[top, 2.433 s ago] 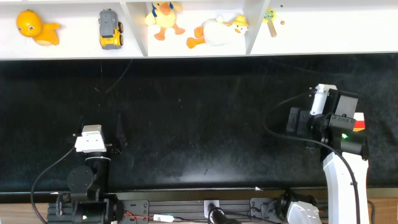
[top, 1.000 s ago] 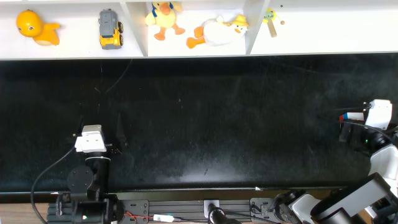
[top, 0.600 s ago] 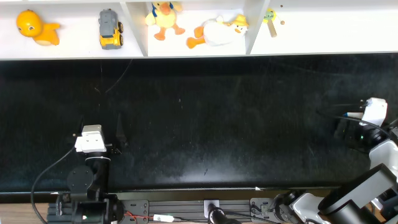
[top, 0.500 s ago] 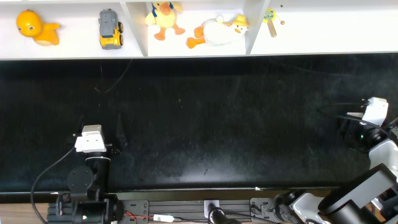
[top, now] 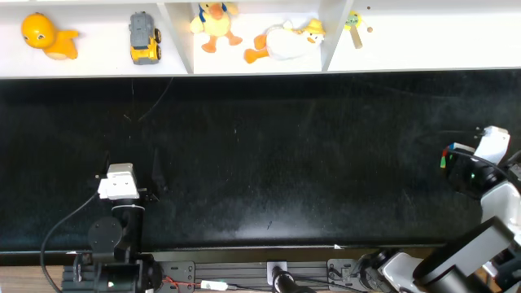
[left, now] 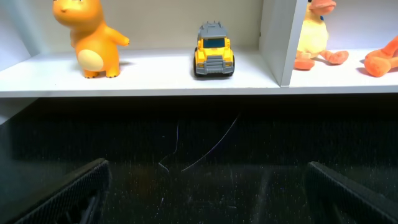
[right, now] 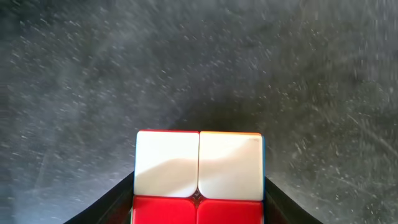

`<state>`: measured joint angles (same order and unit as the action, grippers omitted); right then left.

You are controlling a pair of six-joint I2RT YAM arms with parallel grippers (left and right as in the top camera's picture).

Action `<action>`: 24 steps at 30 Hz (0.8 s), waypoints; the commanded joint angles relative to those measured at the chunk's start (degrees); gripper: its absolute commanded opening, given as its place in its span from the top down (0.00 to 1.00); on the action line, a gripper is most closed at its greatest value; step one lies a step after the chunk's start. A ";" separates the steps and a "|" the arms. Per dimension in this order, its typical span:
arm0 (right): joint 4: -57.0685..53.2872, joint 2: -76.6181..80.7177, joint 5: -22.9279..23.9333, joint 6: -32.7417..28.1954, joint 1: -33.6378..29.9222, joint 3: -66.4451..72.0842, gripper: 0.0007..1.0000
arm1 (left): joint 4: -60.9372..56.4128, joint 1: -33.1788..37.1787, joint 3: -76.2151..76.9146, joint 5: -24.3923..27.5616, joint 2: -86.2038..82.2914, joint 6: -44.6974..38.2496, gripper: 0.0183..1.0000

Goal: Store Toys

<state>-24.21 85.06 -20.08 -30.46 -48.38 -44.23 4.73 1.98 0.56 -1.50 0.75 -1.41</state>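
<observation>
A cube toy [right: 198, 171] with white and red faces sits between my right gripper's [right: 199, 183] fingers, which press on both its sides. In the top view this gripper [top: 449, 159] is at the table's far right edge, and a sliver of the cube [top: 444, 155] shows at its tip. My left gripper [top: 155, 175] is raised at the front left, open and holding nothing, its fingers [left: 81, 186] spread wide and facing the shelf. Stored on the white shelf [top: 260, 65] are an orange toy [top: 47, 34], a yellow truck [top: 144, 38] and a plush duck [top: 215, 24].
A white plush duck [top: 285, 41] lies in the middle shelf bay, and a small toy [top: 356, 22] stands in the right bay. The black table mat [top: 277, 146] spans the area between the arms and the shelf. Dividers split the shelf into bays.
The right arm has swung from inside the table's right side out to its far right edge. The cube no longer lies on the mat and is now between its fingers. The left arm stayed still.
</observation>
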 commanded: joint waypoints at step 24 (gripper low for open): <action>3.26 16.81 19.15 17.07 24.37 -35.12 0.51 | 0.11 -0.11 -0.09 0.35 -0.57 0.42 0.00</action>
<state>-21.65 100.40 -1.58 -16.88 -24.01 -74.11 4.73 1.98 0.56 -1.50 0.75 -1.41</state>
